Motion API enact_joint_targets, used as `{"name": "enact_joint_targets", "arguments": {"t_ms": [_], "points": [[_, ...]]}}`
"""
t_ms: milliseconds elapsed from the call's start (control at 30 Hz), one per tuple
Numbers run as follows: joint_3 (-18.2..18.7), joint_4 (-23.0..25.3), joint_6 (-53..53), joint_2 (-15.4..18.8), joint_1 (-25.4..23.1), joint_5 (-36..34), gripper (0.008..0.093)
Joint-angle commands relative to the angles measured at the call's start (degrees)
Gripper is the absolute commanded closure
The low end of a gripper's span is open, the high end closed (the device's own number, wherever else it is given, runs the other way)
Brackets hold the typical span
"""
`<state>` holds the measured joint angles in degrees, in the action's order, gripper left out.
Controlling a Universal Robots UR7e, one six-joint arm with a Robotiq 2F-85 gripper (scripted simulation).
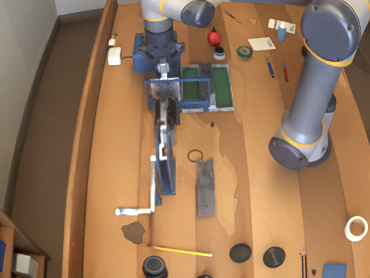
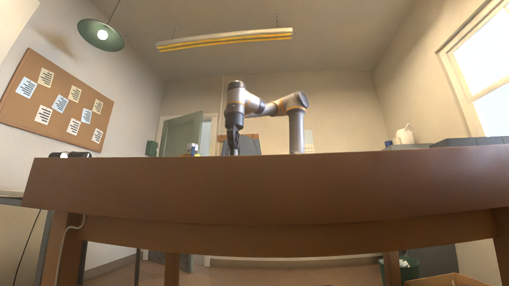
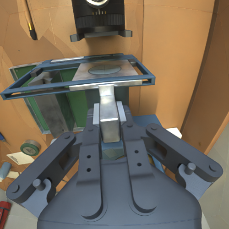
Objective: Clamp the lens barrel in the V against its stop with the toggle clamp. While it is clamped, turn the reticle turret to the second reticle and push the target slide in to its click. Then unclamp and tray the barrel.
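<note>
At the back left of the table, the blue fixture carries a steel target slide (image 3: 106, 72) with a cross-hair circle, set in a blue frame (image 1: 175, 92). The slide's steel handle (image 3: 109, 114) sticks out toward me and I grip it in my closed gripper (image 3: 109, 128) (image 1: 162, 65). Beyond the frame lies the black lens barrel (image 1: 166, 111) (image 3: 99, 16) in the V. The toggle clamp's long steel lever (image 1: 150, 192) stretches toward the table's front. The green-lined tray (image 1: 210, 86) sits right of the frame.
The table's raised left edge (image 1: 92, 125) runs close beside the fixture. A grey plate (image 1: 205, 186) and a black ring (image 1: 194, 155) lie right of the clamp; a pencil (image 1: 182, 251), black caps and a red bulb (image 1: 214, 37) are scattered about. My arm's base (image 1: 300, 145) stands at the right.
</note>
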<state>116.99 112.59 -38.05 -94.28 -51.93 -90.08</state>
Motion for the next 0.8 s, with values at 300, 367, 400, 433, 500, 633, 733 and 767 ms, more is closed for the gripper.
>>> {"name": "enact_joint_targets", "arguments": {"t_ms": [300,367,400,433,500,633,733,767], "points": [[0.03,0.17,-0.03,-0.05,0.02,0.08,0.0934],[0.03,0.17,-0.03,-0.05,0.02,0.08,0.0934],[0.03,0.17,-0.03,-0.05,0.02,0.08,0.0934],[0.03,0.17,-0.03,-0.05,0.02,0.08,0.0934],[0.03,0.17,-0.03,-0.05,0.02,0.08,0.0899],[0.03,0.17,-0.03,-0.05,0.02,0.08,0.0819],[0.03,0.17,-0.03,-0.05,0.02,0.08,0.0759],[0.03,0.17,-0.03,-0.05,0.02,0.08,0.0739]]}}
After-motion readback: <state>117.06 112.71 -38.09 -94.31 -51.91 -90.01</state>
